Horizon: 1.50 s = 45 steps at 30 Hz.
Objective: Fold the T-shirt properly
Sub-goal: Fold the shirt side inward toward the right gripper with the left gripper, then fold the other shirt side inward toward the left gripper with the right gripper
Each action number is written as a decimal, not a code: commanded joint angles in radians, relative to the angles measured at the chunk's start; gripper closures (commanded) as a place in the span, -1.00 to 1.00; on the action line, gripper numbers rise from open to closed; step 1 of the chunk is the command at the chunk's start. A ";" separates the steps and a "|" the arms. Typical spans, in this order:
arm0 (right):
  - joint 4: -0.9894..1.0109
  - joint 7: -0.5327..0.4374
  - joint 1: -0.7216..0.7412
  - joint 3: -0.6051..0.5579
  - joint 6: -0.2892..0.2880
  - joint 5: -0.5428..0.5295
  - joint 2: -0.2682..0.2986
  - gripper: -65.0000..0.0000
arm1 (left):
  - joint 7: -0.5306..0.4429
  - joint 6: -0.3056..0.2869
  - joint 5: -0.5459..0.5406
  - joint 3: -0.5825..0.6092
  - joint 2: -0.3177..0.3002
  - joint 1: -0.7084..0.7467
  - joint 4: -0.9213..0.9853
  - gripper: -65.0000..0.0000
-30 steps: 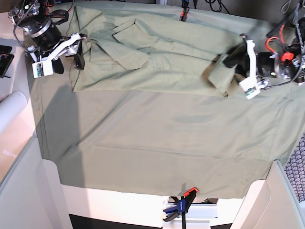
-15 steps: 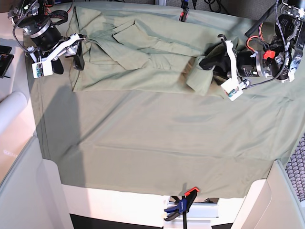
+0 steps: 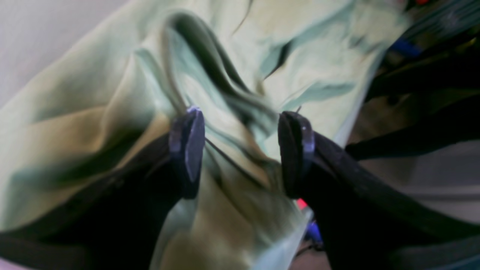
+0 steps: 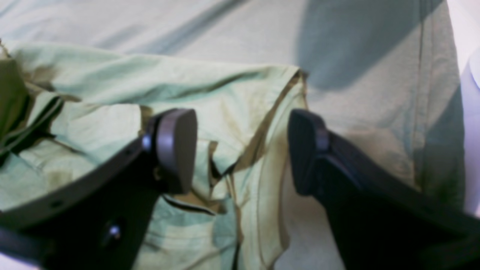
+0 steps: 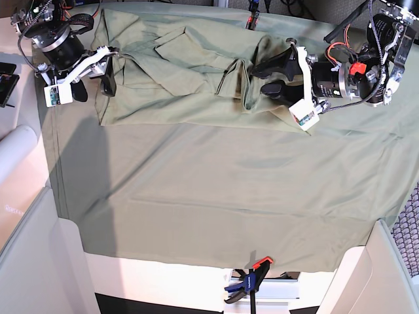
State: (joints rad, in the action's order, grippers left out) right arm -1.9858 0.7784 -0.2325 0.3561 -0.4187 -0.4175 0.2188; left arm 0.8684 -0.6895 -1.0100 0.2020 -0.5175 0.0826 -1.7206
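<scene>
The pale sage-green T-shirt (image 5: pixel 183 72) lies rumpled along the far side of the table, its right part folded over toward the middle. My left gripper (image 5: pixel 257 80) hovers at that folded edge, open. In the left wrist view a blurred ridge of the T-shirt (image 3: pixel 112 93) runs through the gap of the left gripper (image 3: pixel 242 150) without being pinched. My right gripper (image 5: pixel 93 85) stands open at the shirt's left edge. Its wrist view shows the right gripper (image 4: pixel 242 150) straddling a hemmed corner of the T-shirt (image 4: pixel 187 86).
A larger plain sage-green cloth (image 5: pixel 216 196) covers the table under the shirt. It is clamped at the near edge by a blue-and-orange clamp (image 5: pixel 252 278) and at the far edge by another clamp (image 5: pixel 252 16). A white roll (image 5: pixel 13 150) lies off the table's left side.
My left arm swept leftward across the shirt, carrying its right end over toward the middle, then opened its jaws and let the fabric go. The right arm stayed put.
</scene>
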 commanded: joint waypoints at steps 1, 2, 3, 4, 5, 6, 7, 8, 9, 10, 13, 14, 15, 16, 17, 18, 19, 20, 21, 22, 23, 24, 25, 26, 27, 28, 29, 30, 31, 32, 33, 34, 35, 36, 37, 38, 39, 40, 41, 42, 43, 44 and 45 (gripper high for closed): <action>-0.019 -0.030 0.010 0.006 0.003 -0.008 0.010 -0.18 | -0.006 -0.009 -0.042 -0.009 -0.006 -0.019 -0.023 -0.07; -0.019 -0.030 0.010 0.006 0.003 -0.008 0.010 -0.18 | 0.010 -0.009 -0.055 -0.013 -0.006 -0.019 -0.031 -0.07; -0.019 -0.031 0.010 0.006 0.003 -0.008 0.010 -0.18 | 0.020 -0.009 -0.064 -0.019 -0.007 -0.019 -0.045 -0.07; -0.019 -0.030 0.010 0.006 0.003 -0.008 0.010 -0.18 | 0.031 -0.009 -0.069 -0.032 -0.006 -0.019 -0.062 -0.07; -0.019 -0.031 0.010 0.006 0.003 -0.008 0.010 -0.18 | 0.036 -0.009 -0.070 -0.046 -0.007 -0.019 -0.079 -0.07; -0.019 -0.031 0.010 0.006 0.003 -0.008 0.010 -0.18 | 0.038 -0.009 -0.069 -0.064 -0.007 -0.019 -0.094 -0.07; -0.019 -0.031 0.010 0.006 0.003 -0.008 0.010 -0.18 | 0.038 -0.009 -0.068 -0.085 -0.007 -0.019 -0.105 -0.07; -0.019 -0.031 0.010 0.006 0.003 -0.008 0.010 -0.18 | 0.037 -0.009 -0.068 -0.107 -0.007 -0.019 -0.108 -0.06; -0.019 -0.030 0.010 0.006 0.003 -0.008 0.010 -0.18 | 0.033 -0.009 -0.066 -0.126 -0.007 -0.019 -0.107 -0.04; -0.019 -0.030 0.010 0.006 0.003 -0.008 0.010 -0.18 | 0.031 -0.009 -0.064 -0.142 -0.007 -0.018 -0.107 0.05; -0.019 -0.031 0.010 0.006 0.003 -0.009 0.010 -0.17 | -0.013 -0.009 0.003 -0.152 -0.006 -0.018 -0.106 0.65; -0.019 -0.031 0.010 0.006 0.003 -0.009 0.010 -0.17 | -0.039 -0.009 0.035 -0.152 -0.006 -0.015 -0.105 0.81; -0.019 -0.031 0.010 0.006 0.003 -0.009 0.010 -0.12 | -0.062 -0.009 0.069 -0.151 -0.006 -0.014 -0.103 0.90; -0.019 -0.031 0.010 0.006 0.003 -0.009 0.010 0.02 | -0.083 -0.009 0.108 -0.151 -0.006 -0.013 -0.098 0.93; -0.019 -0.030 0.010 0.006 0.003 -0.010 0.010 0.24 | -0.095 -0.009 0.142 -0.151 -0.006 -0.013 -0.093 0.93; -0.019 -0.030 0.010 0.006 0.003 -0.011 0.010 0.53 | -0.103 -0.009 0.175 -0.151 -0.006 -0.013 -0.085 0.93; -0.019 -0.029 0.010 0.006 0.003 -0.018 0.010 0.84 | -0.107 -0.009 0.204 -0.151 -0.006 -0.013 -0.074 0.93; -0.019 -0.029 0.010 0.006 0.003 -0.029 0.010 1.00 | -0.109 -0.009 0.227 -0.151 -0.006 -0.013 -0.059 0.93; -0.019 -0.029 0.010 0.006 0.003 -0.042 0.010 1.00 | -0.109 -0.009 0.236 -0.151 -0.006 -0.013 -0.042 0.93; -0.019 -0.030 0.010 0.006 0.003 -0.058 0.010 1.00 | -0.109 -0.009 0.237 -0.151 -0.006 -0.012 -0.025 0.93; -0.019 -0.030 0.011 0.006 0.003 -0.079 0.007 1.00 | -0.109 -0.009 0.237 -0.151 -0.006 -0.010 -0.009 0.93; -0.019 -0.030 0.012 0.006 0.002 -0.099 0.000 1.00 | -0.109 -0.009 0.237 -0.151 -0.006 -0.009 0.004 0.94; -0.019 -0.029 0.013 0.006 0.002 -0.115 -0.013 1.00 | -0.109 -0.009 0.238 -0.151 -0.007 -0.007 0.014 0.94; -0.019 -0.030 0.014 0.004 0.000 -0.133 -0.026 1.00 | -0.109 -0.009 0.238 -0.151 -0.008 -0.002 0.018 0.96; -0.019 -0.030 0.013 -0.001 0.000 -0.150 -0.040 1.00 | -0.109 -0.009 0.237 -0.152 -0.011 0.006 0.018 0.96; -0.019 -0.030 0.014 -0.012 0.000 -0.158 -0.055 1.00 | -0.109 -0.009 0.237 -0.152 -0.014 0.014 0.018 0.96; -0.019 -0.030 0.018 -0.027 0.000 -0.167 -0.070 1.00 | -0.108 -0.009 0.237 -0.156 -0.017 0.022 0.018 0.96; -0.019 -0.030 0.023 -0.048 0.000 -0.173 -0.086 1.00 | -0.104 -0.009 0.237 -0.161 -0.018 0.034 0.018 0.96; -0.019 -0.030 0.031 -0.075 0.000 -0.182 -0.099 1.00 | -0.098 -0.009 0.237 -0.173 -0.018 0.047 0.018 0.96; -0.019 -0.030 0.042 -0.107 -0.001 -0.186 -0.113 1.00 | -0.098 -0.009 0.237 -0.187 -0.018 0.061 0.018 0.96; -0.019 -0.030 0.057 -0.144 -0.001 -0.185 -0.126 1.00 | -0.098 -0.009 0.237 -0.204 -0.018 0.076 0.018 0.96; -0.019 -0.030 0.074 -0.183 -0.001 -0.185 -0.138 1.00 | -0.098 -0.009 0.237 -0.224 -0.018 0.091 0.018 0.96; -0.019 -0.031 0.091 -0.225 -0.001 -0.183 -0.152 1.00 | -0.098 -0.009 0.232 -0.247 -0.018 0.107 0.017 0.96; -0.019 -0.031 0.108 -0.269 -0.001 -0.172 -0.168 1.00 | -0.098 -0.009 0.223 -0.271 -0.019 0.123 0.017 0.96; -0.019 -0.031 0.125 -0.314 -0.002 -0.151 -0.187 1.00 | -0.098 -0.009 0.209 -0.290 -0.026 0.138 0.017 0.96; -0.018 -0.032 0.140 -0.360 -0.001 -0.122 -0.206 1.00 | -0.098 -0.009 0.193 -0.304 -0.035 0.154 0.017 0.96; -0.014 -0.043 0.153 -0.409 -0.002 -0.088 -0.226 1.00 | -0.098 -0.009 0.182 -0.314 -0.043 0.171 0.017 0.96; -0.003 -0.056 0.166 -0.457 -0.002 -0.047 -0.246 1.00 | -0.098 -0.009 0.175 -0.320 -0.051 0.184 0.017 0.96; 0.016 -0.068 0.179 -0.503 -0.001 -0.003 -0.265 1.00 | -0.098 -0.009 0.172 -0.321 -0.057 0.193 0.017 0.96; 0.043 -0.080 0.196 -0.546 -0.001 0.033 -0.282 1.00 | -0.098 -0.009 0.172 -0.321 -0.062 0.201 0.017 0.96; 0.081 -0.087 0.215 -0.586 -0.001 0.061 -0.299 1.00 | -0.098 -0.009 0.172 -0.321 -0.063 0.206 0.017 0.96; 0.127 -0.092 0.237 -0.624 -0.001 0.085 -0.312 1.00 | -0.098 -0.009 0.172 -0.321 -0.062 0.209 0.017 0.96; 0.177 -0.096 0.260 -0.659 -0.001 0.108 -0.323 1.00 | -0.098 -0.009 0.171 -0.321 -0.061 0.211 0.018 0.96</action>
State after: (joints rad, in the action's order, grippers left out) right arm -1.7882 0.7074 0.0113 -0.3073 -0.4213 -0.2993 -0.0990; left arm 0.7887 -0.6910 -0.8204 -0.1116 -0.5648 0.3019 -1.6890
